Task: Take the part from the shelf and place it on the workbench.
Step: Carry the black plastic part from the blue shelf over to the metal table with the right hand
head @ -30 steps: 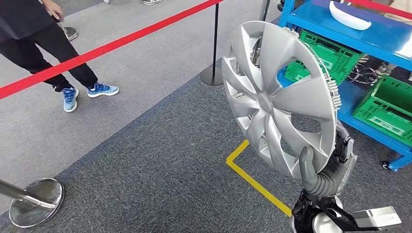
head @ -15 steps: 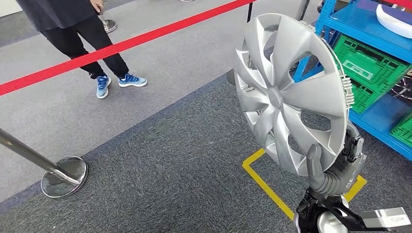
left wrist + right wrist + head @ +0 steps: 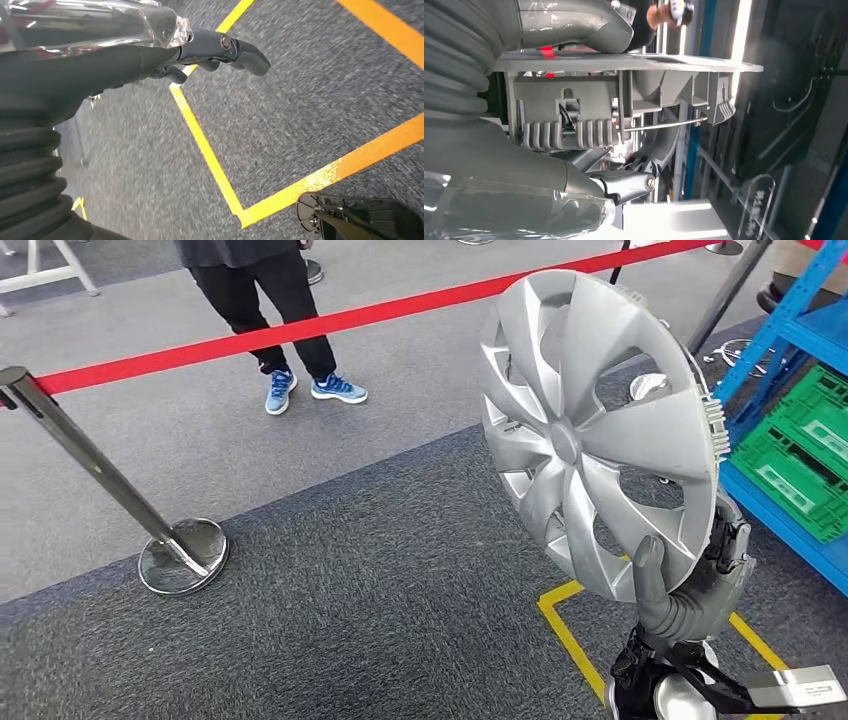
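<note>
The robot's right hand (image 3: pixel 690 590) grips a silver hubcap (image 3: pixel 590 430) by its lower rim, thumb pressed on the spoked front face and darker fingers (image 3: pixel 728 540) hooked behind the edge. The hubcap stands nearly upright above the hand, held in the air over dark grey carpet (image 3: pixel 350 600), its face turned toward the robot's left. In the right wrist view, the hand (image 3: pixel 574 140) clasps the ribbed clips on the hubcap's rim (image 3: pixel 624 100), with the thumb on one side and fingers on the other.

The left hand (image 3: pixel 210 50) hangs over the carpet, its dark fingers loosely curled and holding nothing; the hand is open. Yellow tape (image 3: pixel 210 155) marks a corner on the floor below it, and yellow tape (image 3: pixel 570 630) also shows just beside the right arm.

To the robot's right stands a blue shelf (image 3: pixel 790 340) carrying a green crate (image 3: pixel 800 455). Ahead, a red barrier belt (image 3: pixel 300 325) runs across the paler floor from a chrome post (image 3: pixel 90 460) with a round base. Behind the belt stands a person (image 3: pixel 270 300) in dark trousers and blue shoes.
</note>
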